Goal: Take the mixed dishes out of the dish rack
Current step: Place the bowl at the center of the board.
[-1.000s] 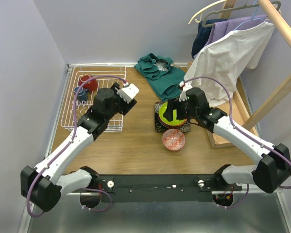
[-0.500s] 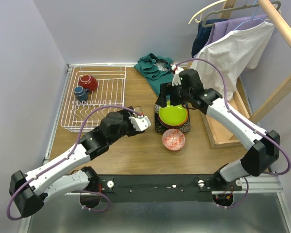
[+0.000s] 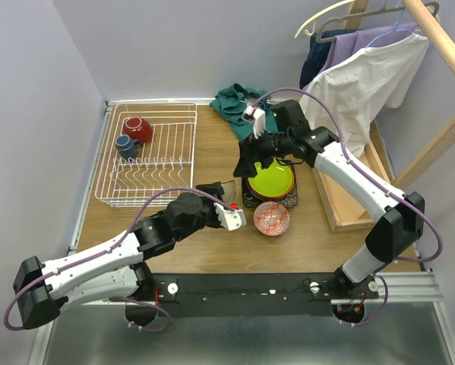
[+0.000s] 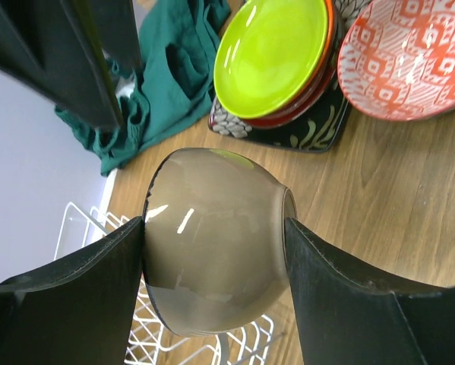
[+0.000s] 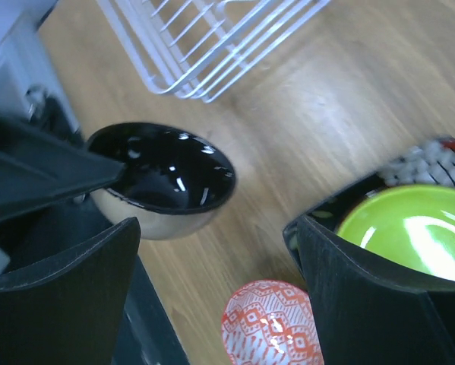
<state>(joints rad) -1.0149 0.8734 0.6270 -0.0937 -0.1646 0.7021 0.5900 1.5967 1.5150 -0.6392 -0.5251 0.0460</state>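
My left gripper (image 3: 219, 195) is shut on the beige bowl (image 3: 227, 188), black inside, and holds it over the table between the dish rack (image 3: 147, 156) and the plate stack. In the left wrist view the bowl (image 4: 212, 243) fills the gap between the fingers. The lime-green plate (image 3: 271, 179) tops red and orange plates on the black square plate (image 4: 288, 133). The red-patterned bowl (image 3: 271, 219) sits in front of the stack. A red cup (image 3: 138, 128) and dark-blue mug (image 3: 125, 144) stand in the rack. My right gripper (image 3: 254, 156) is open and empty over the stack's left edge. No blue-white bowl shows.
A green cloth (image 3: 250, 114) lies behind the plates. A long wooden tray (image 3: 349, 205) and a clothes rack with hanging shirts (image 3: 356, 84) stand on the right. In the right wrist view the rack's corner (image 5: 204, 46) lies beyond the beige bowl (image 5: 162, 179).
My left arm has carried the beige bowl out of the rack, rightward and nearer, towards the red-patterned bowl. My right gripper has moved back and left off the plate stack.
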